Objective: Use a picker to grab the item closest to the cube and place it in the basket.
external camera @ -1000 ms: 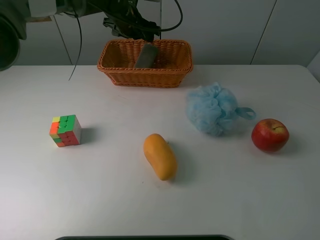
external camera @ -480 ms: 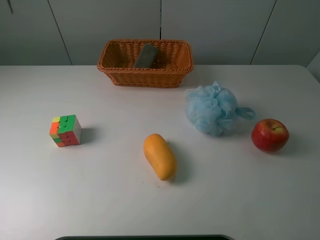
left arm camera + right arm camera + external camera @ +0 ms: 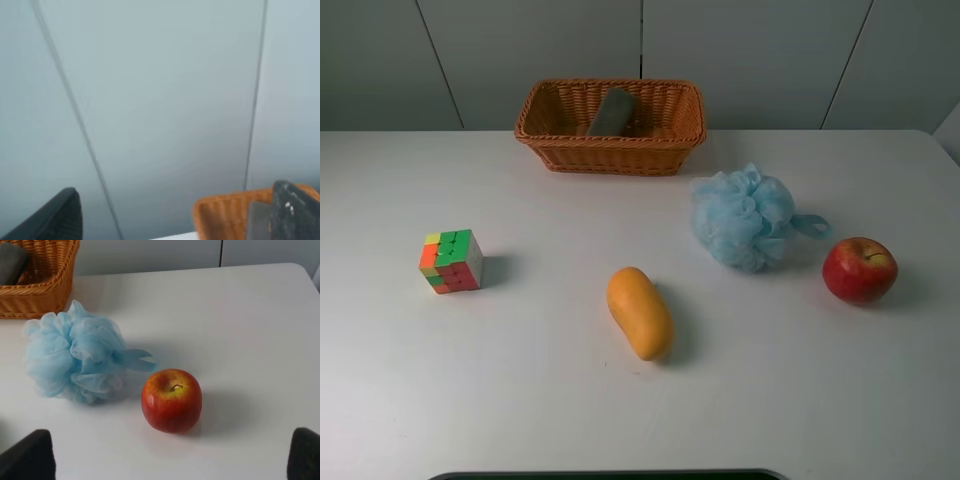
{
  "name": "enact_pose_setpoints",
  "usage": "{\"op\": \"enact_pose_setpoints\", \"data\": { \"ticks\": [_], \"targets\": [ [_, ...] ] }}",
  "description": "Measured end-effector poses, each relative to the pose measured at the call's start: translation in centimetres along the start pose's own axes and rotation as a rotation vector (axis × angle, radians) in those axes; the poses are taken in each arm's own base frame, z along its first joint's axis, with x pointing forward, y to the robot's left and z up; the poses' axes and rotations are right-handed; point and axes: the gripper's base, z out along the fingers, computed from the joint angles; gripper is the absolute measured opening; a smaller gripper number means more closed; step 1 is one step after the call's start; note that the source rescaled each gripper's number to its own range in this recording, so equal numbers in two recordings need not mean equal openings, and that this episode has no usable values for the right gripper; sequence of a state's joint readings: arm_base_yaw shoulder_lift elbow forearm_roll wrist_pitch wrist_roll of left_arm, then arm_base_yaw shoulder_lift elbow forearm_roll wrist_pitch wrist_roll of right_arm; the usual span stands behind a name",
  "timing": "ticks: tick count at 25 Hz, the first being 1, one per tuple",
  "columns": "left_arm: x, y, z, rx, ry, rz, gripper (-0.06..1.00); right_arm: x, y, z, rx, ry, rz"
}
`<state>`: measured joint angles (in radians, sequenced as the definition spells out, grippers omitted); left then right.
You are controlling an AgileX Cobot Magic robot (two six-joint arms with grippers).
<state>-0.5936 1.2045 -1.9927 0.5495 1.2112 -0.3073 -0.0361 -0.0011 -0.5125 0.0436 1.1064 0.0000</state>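
The multicoloured cube (image 3: 451,261) sits at the table's left. An orange mango (image 3: 639,312) lies in the middle and is the item closest to the cube. The wicker basket (image 3: 670,150) stands at the back with a grey flat item (image 3: 612,111) inside. Neither gripper shows in the exterior view. My left gripper (image 3: 175,200) is open and empty, raised, facing the wall with the basket's edge (image 3: 225,215) below it. My right gripper (image 3: 170,440) is open and empty, above the table near the red apple (image 3: 171,400).
A blue bath pouf (image 3: 745,217) lies right of centre, also in the right wrist view (image 3: 75,357). The red apple (image 3: 860,270) is at the far right. The white table (image 3: 520,380) meets a grey panelled wall (image 3: 770,50) behind.
The left arm, which hung over the basket one second ago, has drawn back out of the exterior view. The grey item stays in the basket. Nothing on the table moved.
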Motion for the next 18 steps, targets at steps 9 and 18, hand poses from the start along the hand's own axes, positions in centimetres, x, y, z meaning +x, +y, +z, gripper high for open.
{"op": "enact_pose_setpoints", "data": {
  "ticks": [9, 18],
  "targets": [
    [12.8, 8.7, -11.5, -0.126, -0.049, -0.111, 0.91, 0.0, 0.0, 0.0, 0.0, 0.0, 0.0],
    [22.6, 7.8, -16.3, -0.407, -0.025, -0.229, 0.91, 0.0, 0.0, 0.0, 0.0, 0.0, 0.0]
  ]
}}
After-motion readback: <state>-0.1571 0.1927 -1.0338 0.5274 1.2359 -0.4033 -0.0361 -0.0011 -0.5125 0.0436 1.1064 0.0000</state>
